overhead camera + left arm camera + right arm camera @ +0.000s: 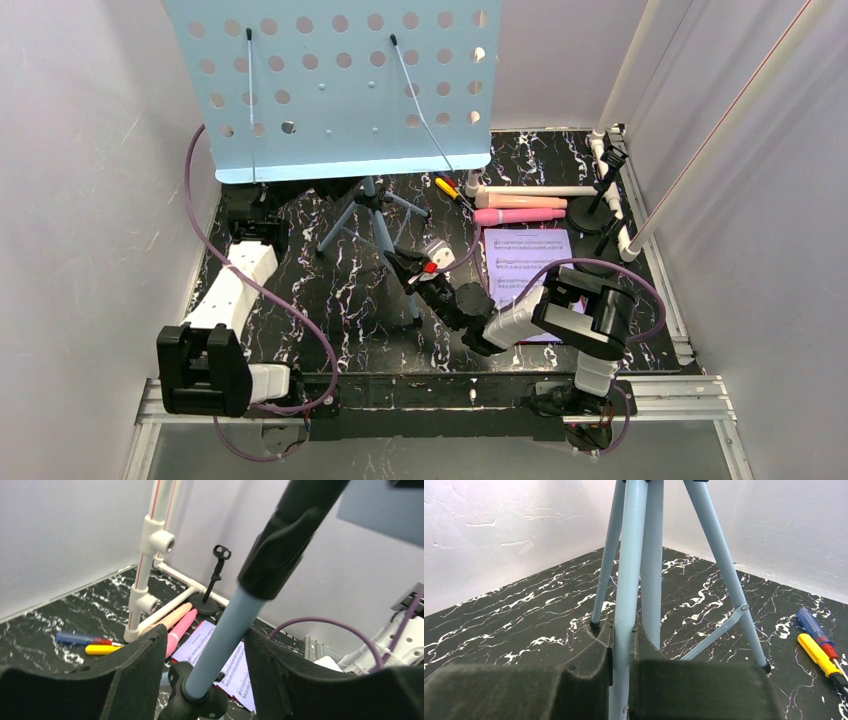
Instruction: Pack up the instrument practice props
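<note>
From where I stand, the right gripper [623, 630] pinches a leg [629, 570], likely to steady the rack [330, 90] at the back of the table [300, 300], while the left gripper [202, 635] straddles its pole [235, 610], jaws spread and not touching it.

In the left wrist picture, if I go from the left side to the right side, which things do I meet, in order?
In order: blue screwdriver → white pipe post → pink microphone → music stand pole → purple cable. The yellow screwdriver, beige microphone and black holder overlap these, so I leave them out.
</note>
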Tool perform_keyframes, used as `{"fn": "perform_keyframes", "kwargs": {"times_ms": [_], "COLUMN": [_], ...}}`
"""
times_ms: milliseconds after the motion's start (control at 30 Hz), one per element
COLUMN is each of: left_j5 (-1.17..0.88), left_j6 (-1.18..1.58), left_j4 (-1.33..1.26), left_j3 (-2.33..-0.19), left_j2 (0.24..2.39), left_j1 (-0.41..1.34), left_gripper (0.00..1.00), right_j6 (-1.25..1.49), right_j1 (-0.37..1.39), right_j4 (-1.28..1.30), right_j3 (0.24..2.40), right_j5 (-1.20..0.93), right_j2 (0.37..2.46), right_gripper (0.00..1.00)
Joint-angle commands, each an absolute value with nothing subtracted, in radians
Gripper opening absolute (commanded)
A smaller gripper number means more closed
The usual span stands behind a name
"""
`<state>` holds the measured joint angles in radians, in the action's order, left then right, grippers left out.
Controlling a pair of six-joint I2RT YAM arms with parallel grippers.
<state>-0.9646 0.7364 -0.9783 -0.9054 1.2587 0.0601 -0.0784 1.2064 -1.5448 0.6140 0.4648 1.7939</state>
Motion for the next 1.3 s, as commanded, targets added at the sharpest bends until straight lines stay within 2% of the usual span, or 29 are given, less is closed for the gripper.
{"fn": "perform_keyframes", "kwargs": {"times_ms": [0,200,400,1267], "left_j5": [-1.005,-1.035,-1.012,-0.944], "left_j6": [0.845,0.939,0.918,0.858], "left_j4": [-1.145,-1.245,-1.240,-1.154], "left_j3": [-0.975,-1.020,-0.974,-0.887], "left_j2": [1.316,1.369,1.343,1.205], "left_j1": [0.052,0.051,0.052,0.089], "left_gripper": [0.47,0.19,0.00,0.00], "right_j6": [-0.129,-0.140,-0.154,-0.229], "right_j1": [1.225,1.226,1.224,1.141], "right_j4": [-1.516,-1.495,-1.493,-1.522], "right_j3": [0.630,0.634,0.663,0.968], "right_j5": [0.343,0.339,0.344,0.210], "right_j2": [1.832,1.820,1.806,1.820], "right_gripper": [0.01,0.01,0.01,0.01]}}
